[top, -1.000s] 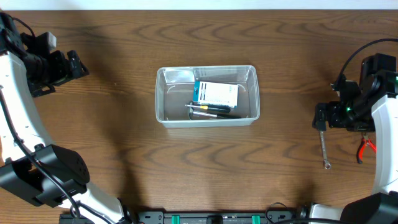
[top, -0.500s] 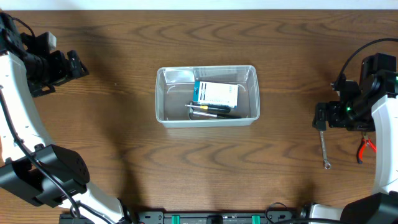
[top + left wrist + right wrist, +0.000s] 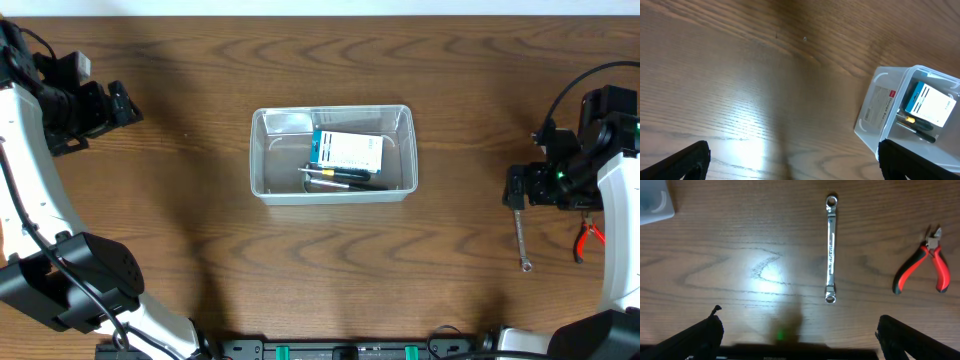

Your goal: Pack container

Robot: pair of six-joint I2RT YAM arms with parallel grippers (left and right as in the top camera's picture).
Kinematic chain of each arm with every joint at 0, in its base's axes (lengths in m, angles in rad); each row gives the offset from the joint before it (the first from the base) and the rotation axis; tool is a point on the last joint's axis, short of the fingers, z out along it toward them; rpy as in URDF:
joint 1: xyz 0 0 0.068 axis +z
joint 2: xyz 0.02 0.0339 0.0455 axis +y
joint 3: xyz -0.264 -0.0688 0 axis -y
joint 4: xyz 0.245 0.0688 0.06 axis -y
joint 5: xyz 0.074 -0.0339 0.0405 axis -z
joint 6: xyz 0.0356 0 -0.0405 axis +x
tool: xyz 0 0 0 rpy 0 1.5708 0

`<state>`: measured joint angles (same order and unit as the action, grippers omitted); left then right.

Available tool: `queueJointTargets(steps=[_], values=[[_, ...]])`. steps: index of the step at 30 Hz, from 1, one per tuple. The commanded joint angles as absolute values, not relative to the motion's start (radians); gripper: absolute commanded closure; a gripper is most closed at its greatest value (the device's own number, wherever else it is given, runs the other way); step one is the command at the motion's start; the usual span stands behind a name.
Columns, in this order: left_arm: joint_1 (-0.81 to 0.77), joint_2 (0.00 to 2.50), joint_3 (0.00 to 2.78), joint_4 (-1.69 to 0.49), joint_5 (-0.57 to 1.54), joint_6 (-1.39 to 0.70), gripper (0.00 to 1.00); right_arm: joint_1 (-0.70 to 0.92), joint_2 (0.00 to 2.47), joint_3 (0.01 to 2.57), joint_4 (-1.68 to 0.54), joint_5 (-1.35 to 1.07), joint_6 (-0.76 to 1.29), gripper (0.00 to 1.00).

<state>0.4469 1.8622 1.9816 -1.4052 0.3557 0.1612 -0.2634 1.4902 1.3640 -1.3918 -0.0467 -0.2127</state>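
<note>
Hovering at the right edge of the bench point(image 3: 180, 260), the right arm point(image 3: 562, 176) holds its jaws wide near the wrench point(image 3: 830, 250), probably to pick it; pliers point(image 3: 931, 251) lie beside. The container point(image 3: 258, 155) sits mid-bench, part-filled. Left arm point(image 3: 75, 105) idles, jaws wide.

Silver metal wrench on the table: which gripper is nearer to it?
Right. The right gripper is open, close to the silver metal wrench; the left gripper is far off, beyond the clear plastic container.
</note>
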Motion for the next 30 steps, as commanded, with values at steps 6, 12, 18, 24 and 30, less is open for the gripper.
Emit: queueJointTargets(steps=[6, 12, 18, 24, 30], values=[[0.447, 1.872, 1.98, -1.405, 0.347, 0.167, 0.02, -0.267, 1.49, 1.365, -1.376, -0.015, -0.226, 0.01], [0.447, 1.872, 1.98, -1.405, 0.347, 0.167, 0.02, -0.267, 1.49, 1.365, -1.361, -0.015, -0.226, 0.01], [0.447, 1.872, 1.98, -1.405, 0.347, 0.167, 0.02, -0.267, 1.49, 1.365, -1.349, -0.014, -0.226, 0.01], [0.447, 1.872, 1.98, -1.405, 0.347, 0.167, 0.02, -0.267, 1.49, 1.365, -1.341, -0.004, -0.228, 0.01], [0.447, 1.872, 1.98, -1.405, 0.347, 0.167, 0.02, -0.267, 1.49, 1.365, -1.346, -0.004, -0.253, 0.01]])
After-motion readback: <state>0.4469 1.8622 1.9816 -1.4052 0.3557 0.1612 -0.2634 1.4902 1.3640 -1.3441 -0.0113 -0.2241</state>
